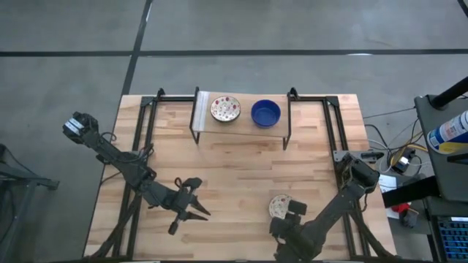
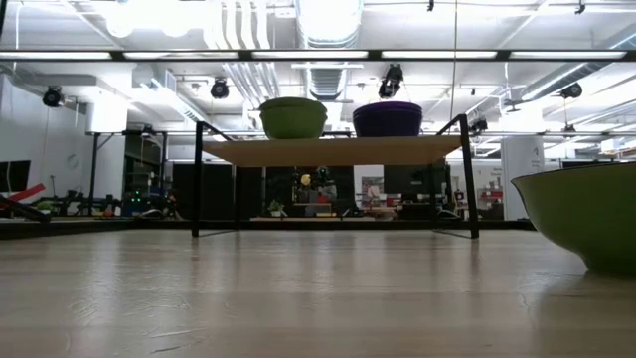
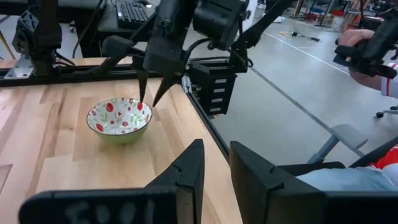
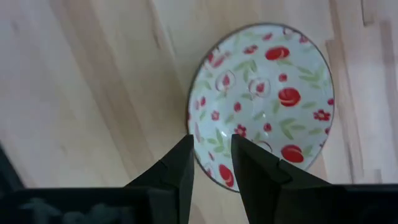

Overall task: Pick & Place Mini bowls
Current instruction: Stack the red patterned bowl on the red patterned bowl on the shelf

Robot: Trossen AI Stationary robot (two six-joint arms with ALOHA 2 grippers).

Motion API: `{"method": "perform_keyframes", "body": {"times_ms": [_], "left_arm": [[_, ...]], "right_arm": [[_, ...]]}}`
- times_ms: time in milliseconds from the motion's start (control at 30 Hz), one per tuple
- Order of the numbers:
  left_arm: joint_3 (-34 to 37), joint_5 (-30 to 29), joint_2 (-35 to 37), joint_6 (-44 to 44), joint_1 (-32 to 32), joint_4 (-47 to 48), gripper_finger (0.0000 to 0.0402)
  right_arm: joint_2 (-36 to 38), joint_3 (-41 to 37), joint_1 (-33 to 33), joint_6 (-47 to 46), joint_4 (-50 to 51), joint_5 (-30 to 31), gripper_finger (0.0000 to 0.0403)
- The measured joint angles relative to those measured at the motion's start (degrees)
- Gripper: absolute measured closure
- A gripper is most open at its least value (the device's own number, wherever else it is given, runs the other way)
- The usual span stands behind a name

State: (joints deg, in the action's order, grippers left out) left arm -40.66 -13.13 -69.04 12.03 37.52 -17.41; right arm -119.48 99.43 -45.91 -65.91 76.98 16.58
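My right gripper point(image 4: 211, 163) hangs over the patterned bowl point(image 4: 262, 102) near the table's point(image 1: 241, 168) front edge, fingers parted, still above its rim; lowering carelessly could hit and tip it.

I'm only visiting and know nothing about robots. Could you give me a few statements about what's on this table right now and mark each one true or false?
1. Two bowls sit on the raised shelf: a patterned bowl and a blue bowl. True.
2. The right gripper hangs just above the rim of a third bowl on the table. True.
3. That third bowl is solid blue. False: it is white inside with red and green flowers.
4. The left gripper is carrying a bowl. False: its fingers hold nothing, over bare wood.
5. The third bowl lies upside down. False: it sits upright, inside facing up.
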Motion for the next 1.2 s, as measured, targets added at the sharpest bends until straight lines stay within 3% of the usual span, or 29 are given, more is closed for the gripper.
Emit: {"method": "perform_keyframes", "body": {"times_ms": [1200], "left_arm": [[0.0,0.0,-0.02,0.04,0.07,-0.15,0.033]], "right_arm": [[0.0,-4.37,-1.09,1.56,-5.86,-1.7,0.0305]]}}
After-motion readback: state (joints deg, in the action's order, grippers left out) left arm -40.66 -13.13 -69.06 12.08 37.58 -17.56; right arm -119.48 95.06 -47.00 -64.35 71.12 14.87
